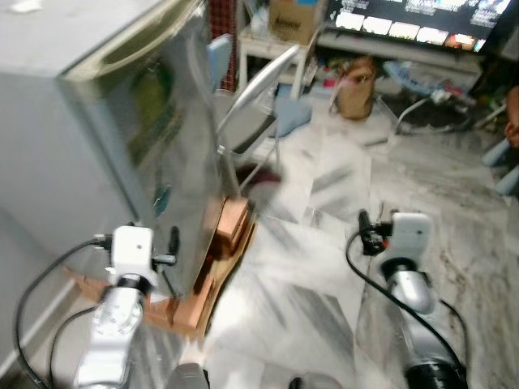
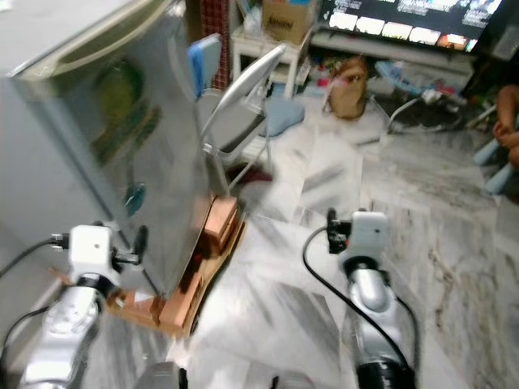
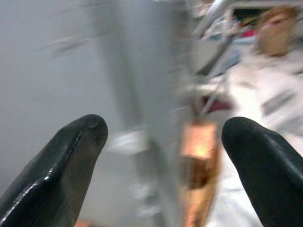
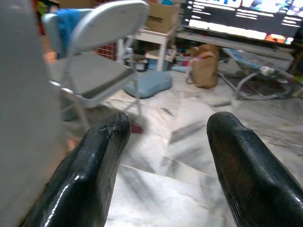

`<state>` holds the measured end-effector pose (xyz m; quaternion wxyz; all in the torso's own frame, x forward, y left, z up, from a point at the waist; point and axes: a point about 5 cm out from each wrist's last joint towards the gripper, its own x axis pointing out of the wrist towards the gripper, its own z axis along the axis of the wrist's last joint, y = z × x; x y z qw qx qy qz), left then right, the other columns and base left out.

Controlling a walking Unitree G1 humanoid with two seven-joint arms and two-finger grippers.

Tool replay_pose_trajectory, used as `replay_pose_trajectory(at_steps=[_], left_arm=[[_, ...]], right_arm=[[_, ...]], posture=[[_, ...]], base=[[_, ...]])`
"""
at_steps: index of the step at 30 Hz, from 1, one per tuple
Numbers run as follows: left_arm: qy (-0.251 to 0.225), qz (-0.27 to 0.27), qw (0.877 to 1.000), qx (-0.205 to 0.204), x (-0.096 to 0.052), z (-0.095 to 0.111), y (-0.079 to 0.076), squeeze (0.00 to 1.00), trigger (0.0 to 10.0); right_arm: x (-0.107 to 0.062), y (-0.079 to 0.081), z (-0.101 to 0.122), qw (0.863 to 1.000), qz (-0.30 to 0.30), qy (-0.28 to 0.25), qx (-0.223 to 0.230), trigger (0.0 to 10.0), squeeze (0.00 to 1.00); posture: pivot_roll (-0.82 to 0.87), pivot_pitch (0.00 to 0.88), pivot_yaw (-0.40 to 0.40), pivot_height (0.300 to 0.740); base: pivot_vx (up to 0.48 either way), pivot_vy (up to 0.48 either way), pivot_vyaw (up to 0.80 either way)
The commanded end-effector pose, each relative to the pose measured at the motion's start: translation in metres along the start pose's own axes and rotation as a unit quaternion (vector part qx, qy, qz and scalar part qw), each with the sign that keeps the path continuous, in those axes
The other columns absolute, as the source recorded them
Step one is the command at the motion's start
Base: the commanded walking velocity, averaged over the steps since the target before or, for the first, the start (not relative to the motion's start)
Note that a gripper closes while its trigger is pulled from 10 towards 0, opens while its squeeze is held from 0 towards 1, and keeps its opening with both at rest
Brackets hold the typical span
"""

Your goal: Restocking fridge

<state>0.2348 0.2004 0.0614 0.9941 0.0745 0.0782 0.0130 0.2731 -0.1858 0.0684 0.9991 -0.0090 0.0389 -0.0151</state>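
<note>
Grippers, left (image 3: 163, 156) and right (image 4: 165, 156), both spread, empty; tall grey metal fridge (image 1: 97, 138) stood shut; door edge probably needs squaring first.

Two silver arms, metal tube forearms w/ a brushed shine. Left arm (image 1: 109, 324): ribbed silver cuff below a white boxy wrist block (image 1: 134, 250), small black knob and black stub on its right side; thin black cable (image 1: 40, 284) loops out from the block's left and down. Right arm (image 1: 413, 300): same white rounded block (image 1: 409, 235), black connector w/ a red-orange bit on its left, thick black cable (image 1: 365, 271) curving down along the forearm; black collar near the elbow. Left gripper (image 3: 163, 156) and right gripper (image 4: 165, 156): two glossy black fingers each, rounded tips, no markings.
</note>
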Motion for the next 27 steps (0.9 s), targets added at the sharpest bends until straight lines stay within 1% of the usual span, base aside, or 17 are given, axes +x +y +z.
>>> replay_pose_trajectory(at_steps=[1,5,6,8,11,13,15,17,19,20,23,25,27], left_arm=[[-0.014,-0.022,1.000,-0.011,-0.001,0.005,-0.010,0.00,10.0],[-0.019,-0.035,0.999,-0.020,-0.003,0.007,-0.013,0.00,10.0],[-0.017,-0.035,0.999,-0.017,-0.003,0.006,-0.013,0.00,10.0],[-0.016,-0.032,0.999,-0.016,-0.002,0.006,-0.012,0.00,10.0],[-0.017,-0.040,0.999,-0.022,0.000,0.007,-0.011,0.00,10.0],[-0.021,-0.053,0.998,-0.027,0.002,0.009,-0.012,0.00,10.0],[-0.028,-0.065,0.997,-0.024,0.005,0.013,-0.014,0.00,10.0],[-0.031,-0.068,0.997,-0.021,0.006,0.014,-0.015,0.00,10.0],[-0.037,-0.071,0.997,-0.014,0.008,0.017,-0.015,0.00,10.0],[-0.040,-0.070,0.997,-0.009,0.010,0.020,-0.015,0.00,10.0],[-0.044,-0.069,0.997,-0.008,0.012,0.022,-0.015,0.00,10.0],[-0.046,-0.074,0.996,-0.015,0.013,0.023,-0.016,0.00,10.0],[-0.048,-0.077,0.996,-0.017,0.013,0.024,-0.016,0.00,10.0]], right_arm=[[0.002,-0.016,0.000,0.999,-0.035,0.008,-0.026,10.0,0.00],[0.004,-0.020,-0.003,0.997,-0.050,0.014,-0.053,10.0,0.00],[0.004,-0.019,-0.004,0.998,-0.045,0.016,-0.044,10.0,0.00],[0.004,-0.019,-0.008,0.998,-0.060,0.036,0.005,10.0,0.00],[0.004,-0.022,-0.012,0.996,-0.075,0.050,0.002,10.0,0.00],[0.004,-0.023,-0.012,0.996,-0.076,0.051,-0.014,10.0,0.00],[0.004,-0.023,-0.013,0.996,-0.070,0.051,-0.005,10.0,0.00],[0.003,-0.022,-0.012,0.997,-0.067,0.047,-0.003,10.0,0.00],[0.003,-0.022,-0.013,0.996,-0.069,0.051,0.011,10.0,0.00],[0.003,-0.022,-0.013,0.996,-0.070,0.053,0.011,10.0,0.00],[0.003,-0.022,-0.013,0.996,-0.069,0.052,0.009,10.0,0.00],[0.003,-0.021,-0.012,0.996,-0.068,0.051,0.008,10.0,0.00],[0.003,-0.021,-0.012,0.997,-0.067,0.049,0.008,10.0,0.00]], posture=[[0.09,0.047,-0.063,0.740],[0.09,0.047,-0.065,0.740],[0.09,0.048,-0.065,0.740],[0.09,0.049,-0.067,0.740],[0.09,0.052,-0.068,0.740],[0.09,0.053,-0.070,0.740],[0.09,0.054,-0.068,0.740],[0.09,0.054,-0.068,0.740],[0.09,0.055,-0.067,0.740],[0.08,0.056,-0.066,0.740],[0.08,0.057,-0.065,0.740],[0.08,0.058,-0.066,0.740],[0.08,0.060,-0.066,0.740]], base=[[0.000,0.000,0.00],[0.000,0.000,0.00],[0.000,0.000,0.00],[0.000,0.000,0.00],[0.000,0.000,0.00],[0.000,0.000,0.00],[0.000,0.000,0.00],[0.000,0.000,0.00],[0.000,0.000,0.00],[0.000,0.000,0.00],[0.000,0.000,-0.80],[0.000,0.000,-0.80],[0.253,0.000,-0.80]])
